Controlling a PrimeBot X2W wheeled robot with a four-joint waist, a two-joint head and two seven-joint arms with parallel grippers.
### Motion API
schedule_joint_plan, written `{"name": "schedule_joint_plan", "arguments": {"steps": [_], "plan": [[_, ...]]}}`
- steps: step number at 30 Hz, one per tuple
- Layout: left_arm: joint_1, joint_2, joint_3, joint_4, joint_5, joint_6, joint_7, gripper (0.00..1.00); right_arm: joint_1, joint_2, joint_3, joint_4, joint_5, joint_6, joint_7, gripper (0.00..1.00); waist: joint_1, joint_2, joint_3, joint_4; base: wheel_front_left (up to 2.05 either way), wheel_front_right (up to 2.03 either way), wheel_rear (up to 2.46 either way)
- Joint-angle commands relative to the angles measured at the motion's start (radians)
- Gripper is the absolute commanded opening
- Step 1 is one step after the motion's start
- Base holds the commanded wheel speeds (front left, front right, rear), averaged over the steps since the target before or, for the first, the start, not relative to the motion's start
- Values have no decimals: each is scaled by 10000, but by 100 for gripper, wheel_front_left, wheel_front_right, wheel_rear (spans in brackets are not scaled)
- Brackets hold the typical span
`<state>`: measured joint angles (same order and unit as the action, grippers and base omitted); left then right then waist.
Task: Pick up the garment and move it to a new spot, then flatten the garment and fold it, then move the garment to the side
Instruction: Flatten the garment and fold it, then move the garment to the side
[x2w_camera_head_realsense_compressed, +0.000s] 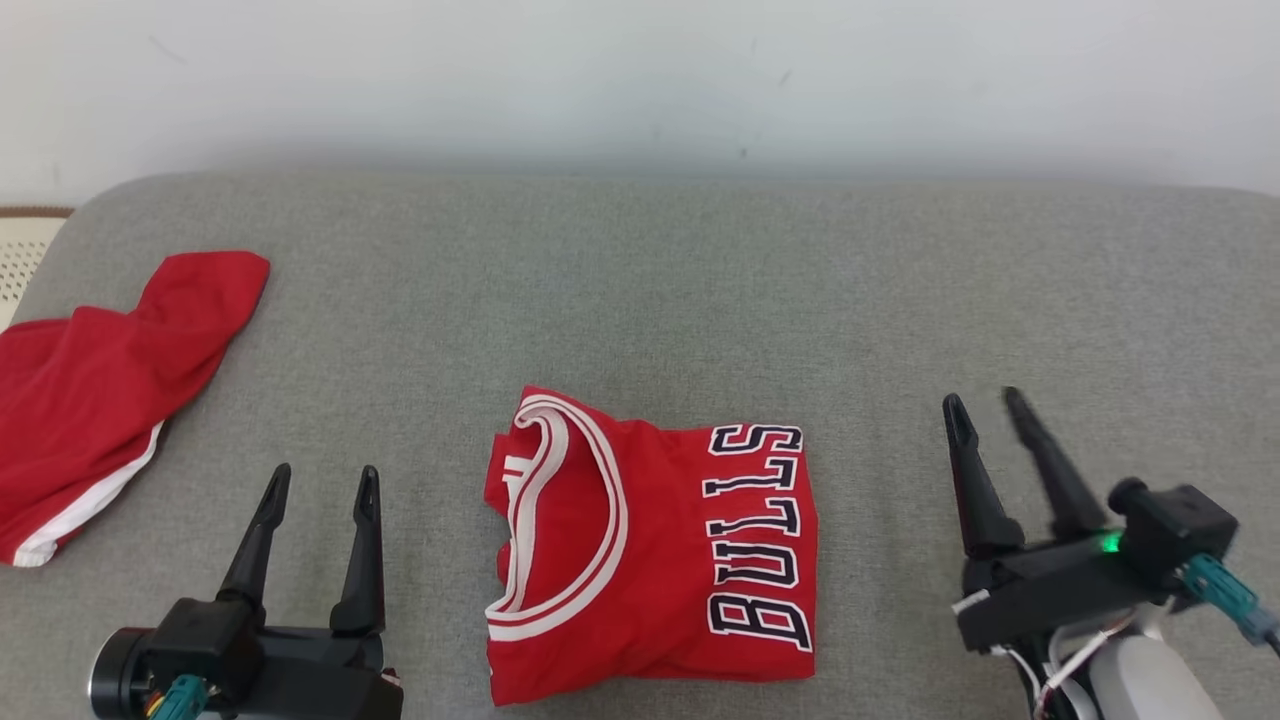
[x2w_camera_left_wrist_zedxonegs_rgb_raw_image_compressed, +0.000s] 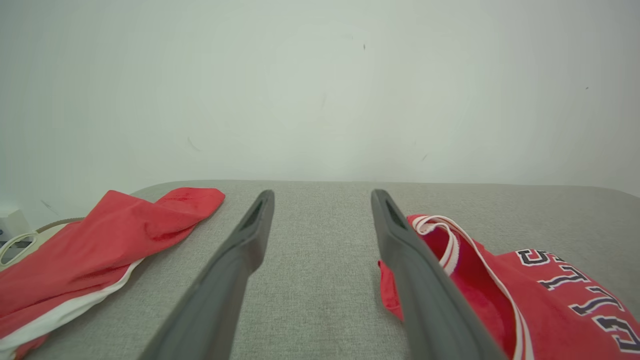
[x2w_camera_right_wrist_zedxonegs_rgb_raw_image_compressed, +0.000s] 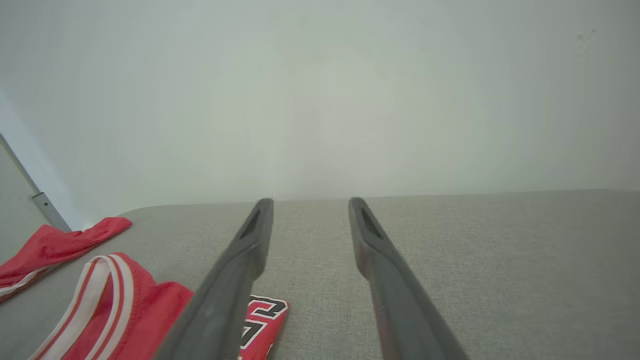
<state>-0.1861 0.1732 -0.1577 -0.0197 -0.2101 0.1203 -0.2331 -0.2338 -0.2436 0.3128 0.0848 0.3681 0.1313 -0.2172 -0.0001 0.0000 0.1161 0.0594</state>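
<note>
**Folded jersey lies between two empty grippers**

A plain pale wall (x2w_camera_head_realsense_compressed: 640, 80) fills the top of the head view. Below it a broad grey cushion (x2w_camera_head_realsense_compressed: 640, 300) with a woven cover and rounded far corners spreads across the rest.

The garment, a red jersey (x2w_camera_head_realsense_compressed: 650, 560), lies folded into a rough square at the near middle of the cushion, flat on the fabric. Its neck opening, trimmed in white and red bands, faces the robot's left. The dark, white-edged word BULLS (x2w_camera_head_realsense_compressed: 760, 530) runs along the side nearer the robot's right, turned sideways to the head camera. The fold is fairly neat, though the edge by the neckline is a little rumpled.

A second red piece, a pair of shorts (x2w_camera_head_realsense_compressed: 90, 400) with a white stripe, lies loose and crumpled at the cushion's far left edge, well apart from the jersey.

The left gripper (x2w_camera_head_realsense_compressed: 326, 470) hovers at the lower left, between the shorts and the jersey and touching neither. Its two dark fingers are spread wide with only grey fabric between them. In the left wrist view the jersey's neckline sits just beside the right-hand finger.

The right gripper (x2w_camera_head_realsense_compressed: 984, 397) is at the lower right, clear of the jersey's lettered edge. Its fingers stand apart, somewhat narrower than the left pair, and hold nothing. The right wrist view shows bare cushion in the gap, with a corner of the jersey beside the left-hand finger.

A small green light (x2w_camera_head_realsense_compressed: 1110, 543) glows on the right gripper's body.
</note>
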Motion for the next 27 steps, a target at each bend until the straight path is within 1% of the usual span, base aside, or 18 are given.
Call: {"name": "schedule_joint_plan", "arguments": {"steps": [1,9,14,18,19,23,27], "plan": [[185,86,42,-52,-25,56,32,100,277,99,-309,-175,-234,-11,33,100,1,0,-157,-124,0,0,0],[485,186,-62,-223,22,145,294,100,1579,304,-1512,-1132,-1197,-11,718,100,1,0,-404,-216,0,0,0],[566,218,-117,-252,-20,186,385,100,2333,396,-2075,-1813,-1524,-11,1083,100,1,0,-477,-270,0,0,0],[639,255,-169,-301,-20,203,440,100,2749,420,-2236,-2271,-1604,-11,1361,100,1,0,-499,-311,0,0,0],[634,303,-178,-359,-30,213,479,100,2947,508,-2261,-2604,-1681,-11,1546,100,1,0,-481,-348,0,0,0],[536,329,-240,-402,-46,250,521,100,3038,553,-2260,-2801,-1707,-11,1671,100,1,0,-420,-307,0,0,0],[316,296,-319,-442,-50,237,479,100,2904,331,-1998,-2769,-1677,-11,1814,100,1,0,-225,-18,0,0,0]]}}
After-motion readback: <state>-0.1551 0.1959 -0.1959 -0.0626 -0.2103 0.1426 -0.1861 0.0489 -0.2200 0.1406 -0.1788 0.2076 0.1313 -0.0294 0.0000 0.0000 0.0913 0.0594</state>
